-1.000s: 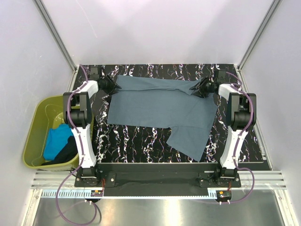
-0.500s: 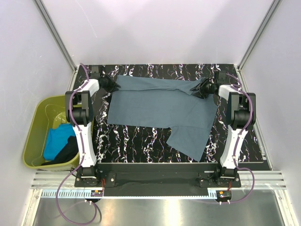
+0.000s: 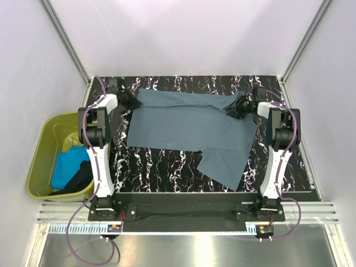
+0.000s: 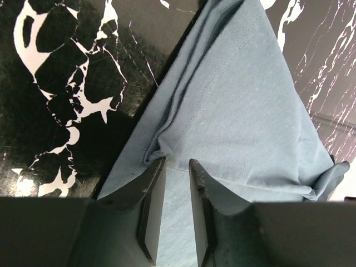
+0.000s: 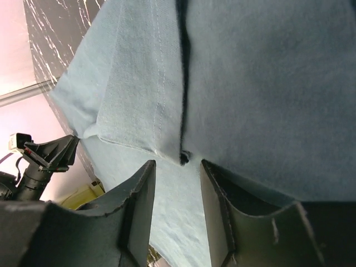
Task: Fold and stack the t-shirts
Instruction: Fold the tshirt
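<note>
Bright, even overhead light; only soft shadows in the folds of the grey-blue t-shirt (image 4: 245, 111).

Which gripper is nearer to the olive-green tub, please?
Left. The left gripper is at the grey-blue t-shirt's far-left corner, diagonally beyond the tub; the right gripper is at the far-right corner, across the table.

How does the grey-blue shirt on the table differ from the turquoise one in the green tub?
The slate grey-blue cloth t-shirt lies spread on the black marbled table; the turquoise cloth t-shirt sits crumpled in the olive-green plastic tub. The grey-blue one has the left end effector and right end effector partly open at its folded edge; the turquoise one is untouched. Both are plain cloth.
</note>
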Motion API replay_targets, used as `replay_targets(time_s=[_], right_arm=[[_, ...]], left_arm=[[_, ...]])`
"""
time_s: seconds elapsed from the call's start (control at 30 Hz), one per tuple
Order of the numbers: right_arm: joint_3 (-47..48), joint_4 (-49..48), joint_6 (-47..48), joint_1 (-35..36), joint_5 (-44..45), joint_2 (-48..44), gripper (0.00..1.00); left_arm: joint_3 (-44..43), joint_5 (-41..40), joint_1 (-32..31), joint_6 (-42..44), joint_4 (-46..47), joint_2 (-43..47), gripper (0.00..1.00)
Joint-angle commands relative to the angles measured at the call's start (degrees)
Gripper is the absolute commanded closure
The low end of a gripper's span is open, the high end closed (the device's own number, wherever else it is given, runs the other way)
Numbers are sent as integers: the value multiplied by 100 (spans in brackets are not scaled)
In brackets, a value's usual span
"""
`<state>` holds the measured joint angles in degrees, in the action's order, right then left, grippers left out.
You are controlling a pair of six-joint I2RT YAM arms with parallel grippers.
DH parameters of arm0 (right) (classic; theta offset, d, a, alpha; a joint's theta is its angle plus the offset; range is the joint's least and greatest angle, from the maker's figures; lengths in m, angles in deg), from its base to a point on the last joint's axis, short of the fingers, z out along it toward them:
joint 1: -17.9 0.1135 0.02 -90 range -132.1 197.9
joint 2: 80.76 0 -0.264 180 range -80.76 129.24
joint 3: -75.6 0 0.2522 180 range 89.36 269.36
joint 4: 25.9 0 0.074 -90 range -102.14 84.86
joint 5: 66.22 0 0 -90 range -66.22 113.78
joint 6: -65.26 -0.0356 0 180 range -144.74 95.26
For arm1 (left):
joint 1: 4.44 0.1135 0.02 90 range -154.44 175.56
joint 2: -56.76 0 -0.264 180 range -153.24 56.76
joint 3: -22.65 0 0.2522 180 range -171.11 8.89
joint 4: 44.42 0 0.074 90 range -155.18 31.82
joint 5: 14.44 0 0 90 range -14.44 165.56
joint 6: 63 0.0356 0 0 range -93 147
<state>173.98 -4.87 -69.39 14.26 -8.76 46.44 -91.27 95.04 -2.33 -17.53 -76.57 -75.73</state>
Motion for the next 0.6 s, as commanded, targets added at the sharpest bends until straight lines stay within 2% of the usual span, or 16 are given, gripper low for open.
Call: replay_targets(time_s=[0.0,0.13,0.57], right_arm=[[142,-182,96,-5,-95,156,56],[151,-287,52,21,-165,200,58],[283,-366,-53,12,72,78,59]], left_arm=[[-127,-129,44,147,55,135,68],[-65,-147,61,173,55,232,64],[49,-94,114,243,29,425,64]])
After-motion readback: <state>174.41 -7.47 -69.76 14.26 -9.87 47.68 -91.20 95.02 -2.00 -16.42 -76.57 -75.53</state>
